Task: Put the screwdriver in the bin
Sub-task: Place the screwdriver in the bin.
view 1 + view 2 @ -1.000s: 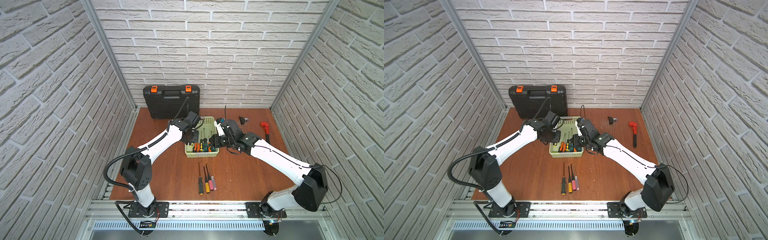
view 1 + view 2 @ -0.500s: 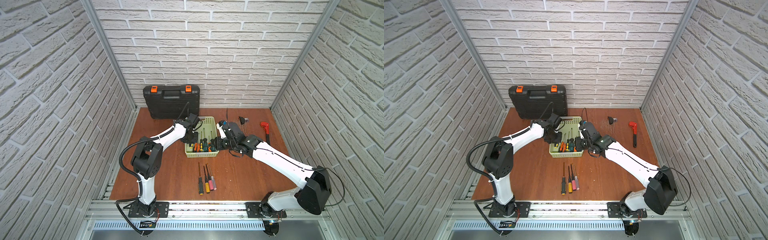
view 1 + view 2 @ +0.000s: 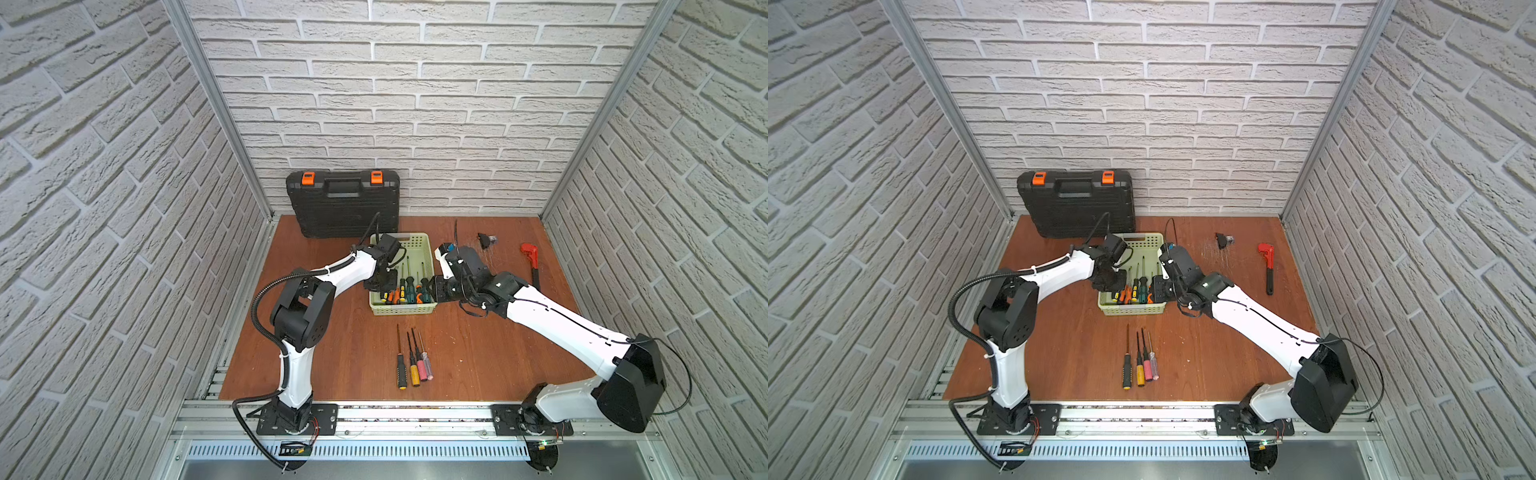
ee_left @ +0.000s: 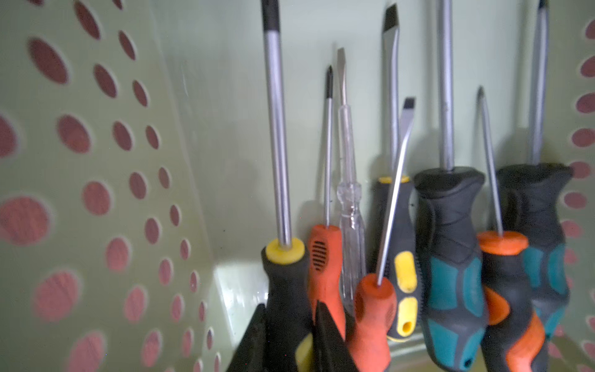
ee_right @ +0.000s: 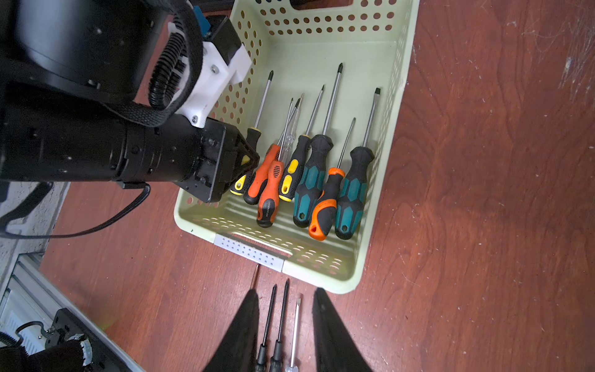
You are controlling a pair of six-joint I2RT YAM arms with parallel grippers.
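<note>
Just inside bin wall, left hand flanks screwdriver.

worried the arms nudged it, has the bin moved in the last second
No. The bin sits where it was, its far end close by the corner of the black case, as before.

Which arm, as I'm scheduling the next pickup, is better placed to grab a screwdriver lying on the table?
Probably right. The right arm hangs beside the bin, jaws empty and apart, loose screwdrivers just ahead in its wrist view. The left arm reaches into the bin, jaws around a black-and-yellow screwdriver.
</note>
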